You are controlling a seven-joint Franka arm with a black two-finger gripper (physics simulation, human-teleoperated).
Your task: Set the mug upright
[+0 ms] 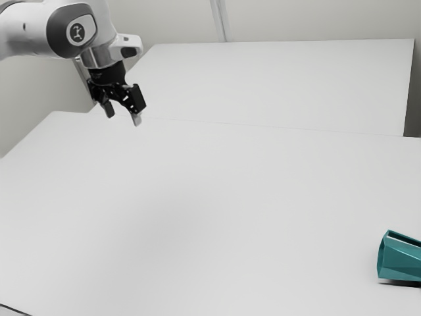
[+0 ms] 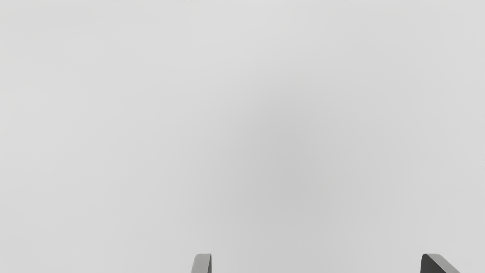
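Hanging above the white table (image 1: 197, 230), the hand (image 1: 123, 118) is holding its 2 fingers (image 2: 202, 264) wide apart. Beneath it, a soft shadow (image 2: 291, 182) is darkening the tabletop. Well apart from the hand, the teal mug (image 1: 400, 261) is lying on its side at the exterior view's right edge, which is cutting it off.

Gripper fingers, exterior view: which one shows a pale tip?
The finger on the exterior view's right, toward the teal mug; the other finger looks black.
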